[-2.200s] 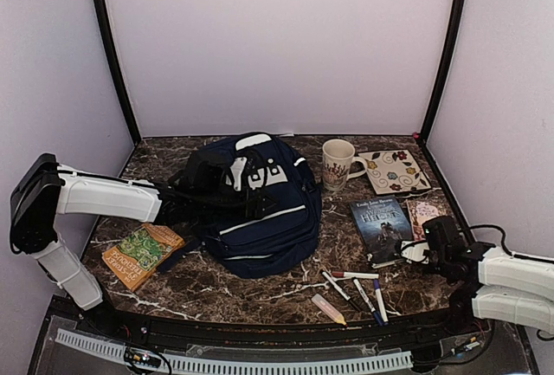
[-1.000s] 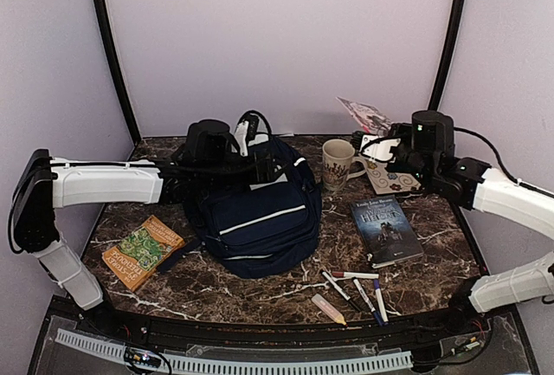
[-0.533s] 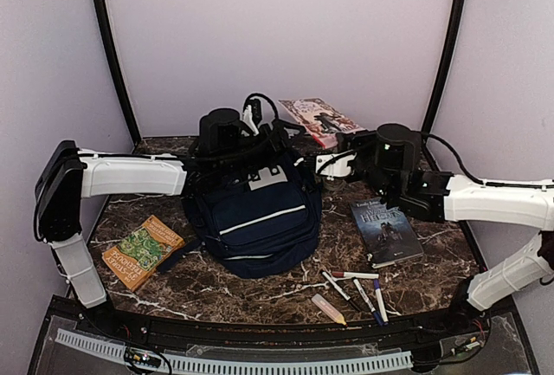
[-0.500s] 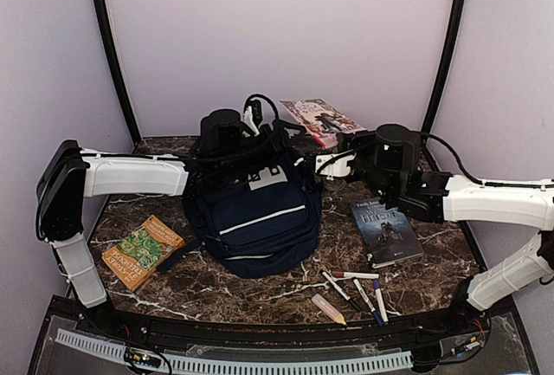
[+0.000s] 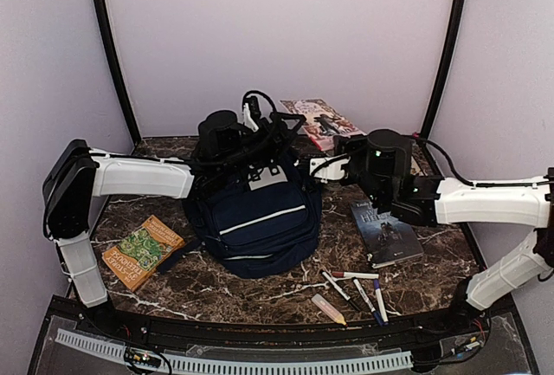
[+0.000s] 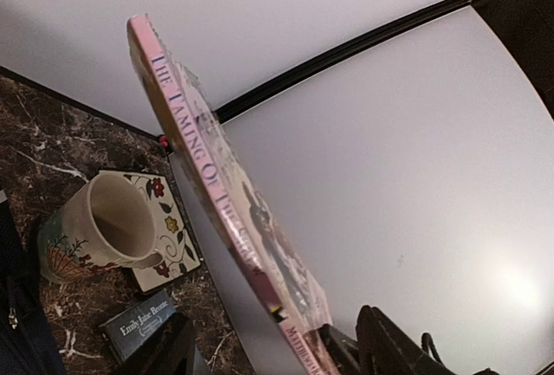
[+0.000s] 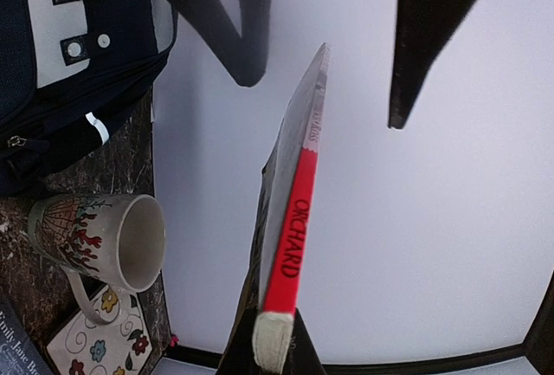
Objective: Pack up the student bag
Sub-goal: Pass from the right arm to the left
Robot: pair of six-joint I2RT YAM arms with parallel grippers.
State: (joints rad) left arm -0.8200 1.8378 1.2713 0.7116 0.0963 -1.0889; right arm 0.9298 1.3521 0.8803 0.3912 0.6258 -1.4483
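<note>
The right claw (image 7: 275, 345) is clamped shut on the bottom edge of a thin paperback book (image 7: 294, 236). It holds the book up in the air, spine toward its own camera, with a red strip on the spine that reads "Orchard".

Close to this claw's left is the left claw (image 6: 275, 353). Its jaws are spread wide apart with nothing seen between them. The raised book's pink spine crosses the view in front of it.

Directly under the left claw sits the student bag (image 5: 260, 219), navy blue with a white stripe, on a dark marble table (image 5: 260, 297). The bag's top with the grey patches rises toward that claw, and the arm's own dark cables curl around it. Whether the claw touches the bag cannot be made out.

Below the right claw, just right of the bag, a cream patterned mug (image 7: 112, 241) stands upright, with a flowered tile (image 6: 169, 228) beside it. Nearer the robot, under the right forearm, a dark-covered book (image 5: 385, 232) lies flat. Beyond it, toward the near edge, lie several scattered pens (image 5: 355, 287). Down and to the left of the left claw, a green and orange book (image 5: 143, 254) lies flat beside the bag.
</note>
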